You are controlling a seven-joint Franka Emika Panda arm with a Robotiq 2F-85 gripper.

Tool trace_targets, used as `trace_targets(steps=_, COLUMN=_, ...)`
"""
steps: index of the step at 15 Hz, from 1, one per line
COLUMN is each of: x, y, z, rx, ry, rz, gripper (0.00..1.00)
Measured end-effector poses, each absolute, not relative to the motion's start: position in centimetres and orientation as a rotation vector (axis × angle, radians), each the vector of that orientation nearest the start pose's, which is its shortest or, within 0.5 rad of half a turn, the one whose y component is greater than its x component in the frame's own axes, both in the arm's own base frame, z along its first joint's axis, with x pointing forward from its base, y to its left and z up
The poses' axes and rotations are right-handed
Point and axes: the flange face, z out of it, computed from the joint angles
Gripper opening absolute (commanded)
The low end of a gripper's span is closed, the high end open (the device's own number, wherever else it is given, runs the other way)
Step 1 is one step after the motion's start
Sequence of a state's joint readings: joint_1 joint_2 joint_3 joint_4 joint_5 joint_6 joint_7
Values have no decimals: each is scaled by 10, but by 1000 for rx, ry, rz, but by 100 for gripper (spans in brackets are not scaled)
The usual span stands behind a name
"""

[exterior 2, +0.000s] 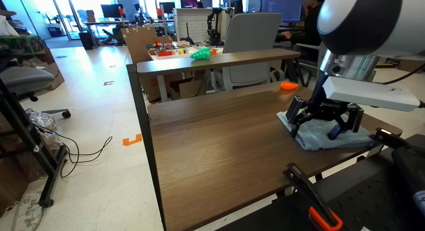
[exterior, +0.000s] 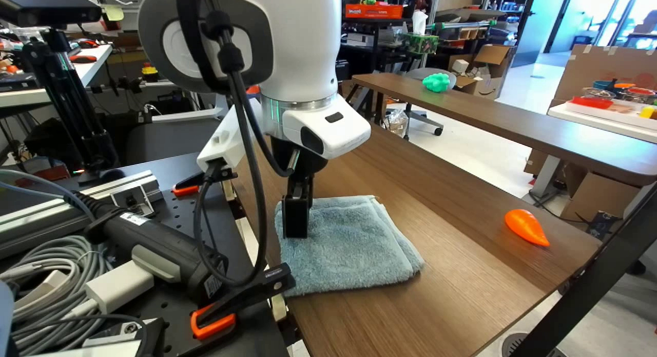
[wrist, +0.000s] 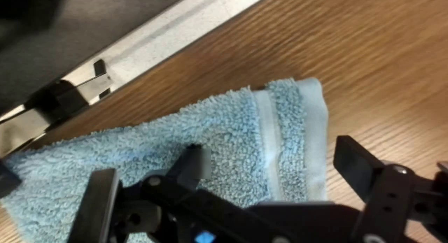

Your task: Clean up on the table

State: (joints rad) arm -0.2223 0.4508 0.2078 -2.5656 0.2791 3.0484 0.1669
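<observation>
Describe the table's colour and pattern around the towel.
The table shows brown, streaky wood grain, clearest in the wrist view.

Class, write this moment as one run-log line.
black gripper: open, over folded blue terry towel | towel: on dark-brown wood-grain table | orange teardrop-shaped object: same table | contact: unclear

The brand name "ROBOTIQ" is printed in pale capitals on the black two-fingered gripper (exterior 2: 316, 128), seen in an exterior view. White lettering on a low red-orange rectangular box (exterior: 373, 11), a white paper-like label (exterior: 134, 218) on a black cylindrical tool (exterior: 159, 246) and lines on a blue-lit flat monitor (exterior 2: 278, 6) cannot be read.
</observation>
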Motion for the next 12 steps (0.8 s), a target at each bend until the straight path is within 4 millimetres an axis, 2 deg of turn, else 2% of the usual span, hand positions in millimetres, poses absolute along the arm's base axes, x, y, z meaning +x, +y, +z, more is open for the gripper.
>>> trace_targets(steps=4, x=442, y=12, z=103, rx=-2809, ry=752, rz=6, gripper=100)
trace_targets(steps=7, x=444, y=18, z=105, rx=-2771, ry=743, rz=-9, gripper=100)
trace_targets(steps=9, x=444, y=15, z=116, rx=-2764, ry=740, rz=-34, gripper=100)
trace_targets(steps=12, x=444, y=7, z=148, rx=-2757, ry=762, rz=-115, gripper=100)
